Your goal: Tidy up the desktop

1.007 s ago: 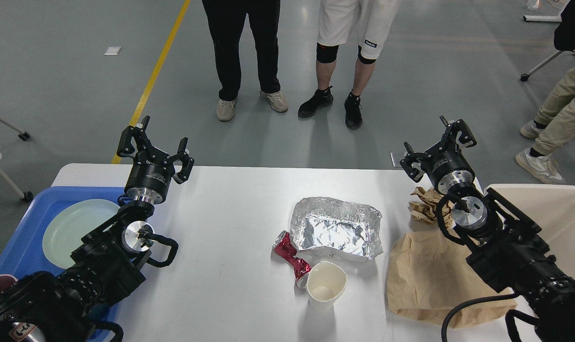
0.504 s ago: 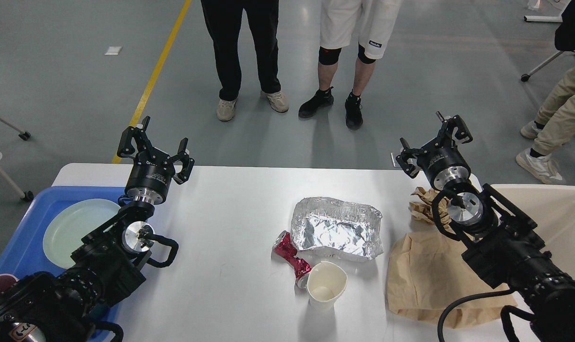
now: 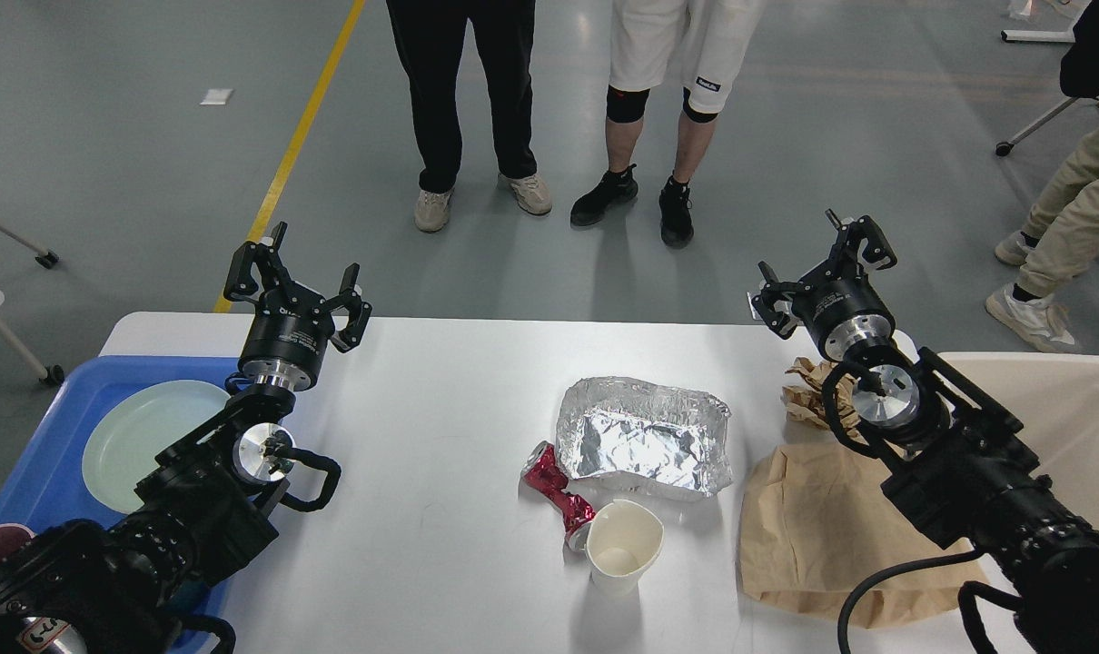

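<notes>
Both grippers, left [image 3: 297, 280] and right [image 3: 822, 272], jaws wide, hover above the desktop [image 3: 440, 509].

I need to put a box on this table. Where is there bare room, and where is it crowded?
The desktop is bare between the blue tray and the foil tray. It is crowded further right: crushed red can, paper cup, flat brown bag, crumpled paper.
</notes>
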`<action>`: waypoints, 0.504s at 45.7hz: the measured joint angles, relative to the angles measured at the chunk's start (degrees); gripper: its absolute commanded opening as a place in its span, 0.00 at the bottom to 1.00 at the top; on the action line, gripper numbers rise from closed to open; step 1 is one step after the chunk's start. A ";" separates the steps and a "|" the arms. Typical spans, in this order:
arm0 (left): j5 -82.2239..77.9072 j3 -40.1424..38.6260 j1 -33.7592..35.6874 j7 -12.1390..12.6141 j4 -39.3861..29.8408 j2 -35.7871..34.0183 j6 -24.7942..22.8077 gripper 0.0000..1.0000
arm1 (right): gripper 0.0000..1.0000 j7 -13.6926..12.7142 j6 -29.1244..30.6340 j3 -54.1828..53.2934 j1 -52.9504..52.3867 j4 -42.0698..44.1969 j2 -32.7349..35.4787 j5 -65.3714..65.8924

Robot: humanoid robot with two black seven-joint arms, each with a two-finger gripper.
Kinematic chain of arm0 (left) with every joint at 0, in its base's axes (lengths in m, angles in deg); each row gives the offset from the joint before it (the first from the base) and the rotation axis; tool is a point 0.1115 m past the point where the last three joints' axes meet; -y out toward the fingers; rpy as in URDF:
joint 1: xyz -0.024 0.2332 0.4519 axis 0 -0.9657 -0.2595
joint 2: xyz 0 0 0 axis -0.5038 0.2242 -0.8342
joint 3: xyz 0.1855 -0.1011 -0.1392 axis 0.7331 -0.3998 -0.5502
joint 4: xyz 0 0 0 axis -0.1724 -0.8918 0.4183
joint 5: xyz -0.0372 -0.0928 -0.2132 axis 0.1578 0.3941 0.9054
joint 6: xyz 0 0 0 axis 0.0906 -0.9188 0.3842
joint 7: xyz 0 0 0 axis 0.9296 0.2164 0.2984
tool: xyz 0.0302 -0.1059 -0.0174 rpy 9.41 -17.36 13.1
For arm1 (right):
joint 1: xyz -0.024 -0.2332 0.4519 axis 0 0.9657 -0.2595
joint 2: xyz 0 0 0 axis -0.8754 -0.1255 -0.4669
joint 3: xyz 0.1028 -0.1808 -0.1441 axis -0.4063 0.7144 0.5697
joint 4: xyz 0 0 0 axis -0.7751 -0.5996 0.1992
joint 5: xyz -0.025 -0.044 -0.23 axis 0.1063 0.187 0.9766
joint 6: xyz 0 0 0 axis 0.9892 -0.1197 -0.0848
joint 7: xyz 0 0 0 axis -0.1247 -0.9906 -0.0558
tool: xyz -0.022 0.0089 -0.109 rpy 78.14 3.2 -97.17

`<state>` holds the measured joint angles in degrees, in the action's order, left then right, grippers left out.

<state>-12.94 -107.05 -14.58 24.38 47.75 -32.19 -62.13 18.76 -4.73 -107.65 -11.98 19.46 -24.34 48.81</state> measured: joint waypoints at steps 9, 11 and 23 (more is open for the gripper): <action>0.00 0.00 0.00 0.00 0.00 0.01 0.00 0.97 | 1.00 0.00 0.02 5.61 -5.24 2.01 2.24 -0.16; 0.00 0.00 0.00 0.00 0.00 0.01 0.00 0.97 | 1.00 0.00 -0.02 7.81 -6.80 2.49 3.51 -0.29; 0.00 0.00 0.00 0.00 0.03 0.00 0.00 0.97 | 1.00 0.00 -0.07 25.23 -15.84 5.73 11.82 -0.50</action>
<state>-12.94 -107.05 -14.58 24.38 47.79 -32.18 -62.13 18.76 -4.81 -82.41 -27.82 25.19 -12.52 48.31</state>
